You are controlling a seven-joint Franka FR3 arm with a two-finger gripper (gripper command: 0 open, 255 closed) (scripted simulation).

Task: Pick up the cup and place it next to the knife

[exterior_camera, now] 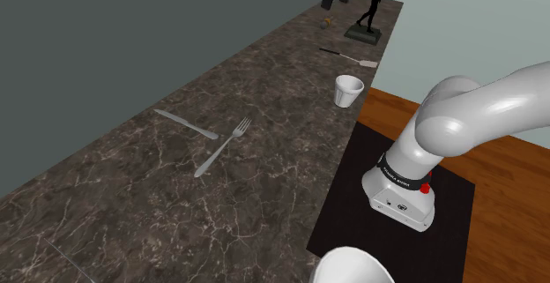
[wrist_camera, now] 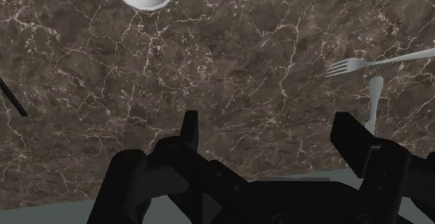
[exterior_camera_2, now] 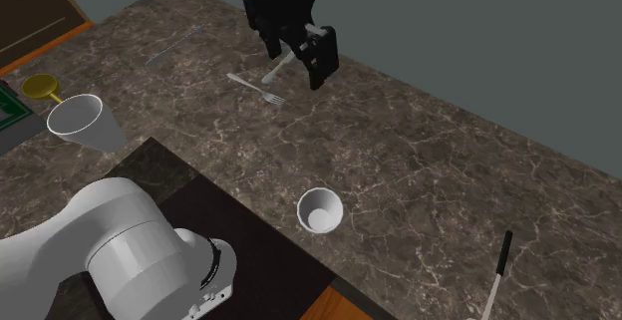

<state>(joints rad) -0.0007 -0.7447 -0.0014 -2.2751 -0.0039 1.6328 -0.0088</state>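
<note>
Claw (wrist_camera: 267, 125) spread wide, empty, above the dark counter (exterior_camera: 106, 202). White cup (exterior_camera_2: 320, 210) upright by the counter's edge, well apart from the claw; knife (wrist_camera: 375, 97) and fork (wrist_camera: 348, 65) nearer.

No word, brand, number or sign can be read here. The nearest thing to lettering is a short line of white marks on the black band (exterior_camera: 397, 175) round the lower joint of the arm (exterior_camera: 467, 114) in the shoulder view, too small to make out. A few tiny dark symbols on the white housing (exterior_camera: 401, 207) just below it are equally illegible.
</note>
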